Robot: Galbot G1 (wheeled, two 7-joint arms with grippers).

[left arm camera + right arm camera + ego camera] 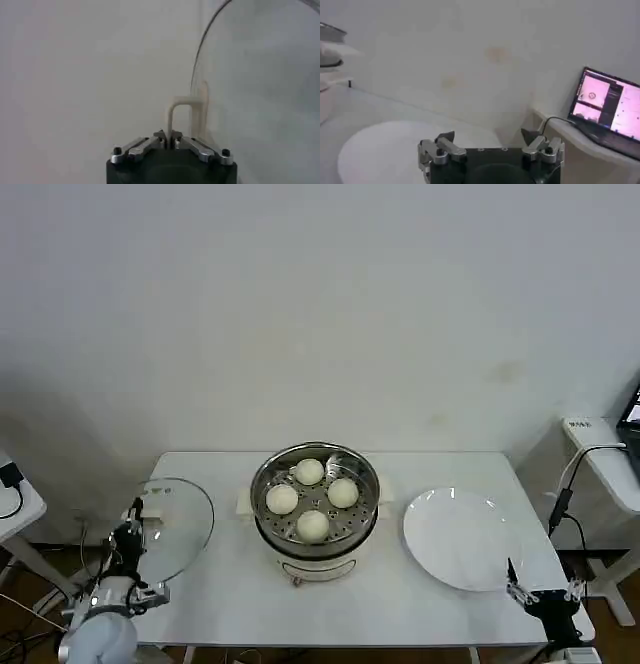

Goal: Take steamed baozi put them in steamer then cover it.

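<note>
The steel steamer [262, 476] stands mid-table on its white base, uncovered. Several white baozi [309, 472] lie on its perforated tray. Left of it, over the table's left edge, the round glass lid [185, 529] is held tilted on edge. My left gripper [133, 536] is shut on the lid's cream handle [182, 106]; in the left wrist view its fingers [168, 136] pinch the handle's leg, with the glass [260, 90] beyond. My right gripper [540, 592] waits open at the table's front right corner, beside the white plate [465, 539], nothing between its fingers [488, 135].
The plate [385, 150] is bare and lies right of the steamer [327, 50]. A side table [610, 454] with a laptop [610, 110] and a hanging cable stands off the right edge. Bare white tabletop [220, 594] lies in front of the steamer.
</note>
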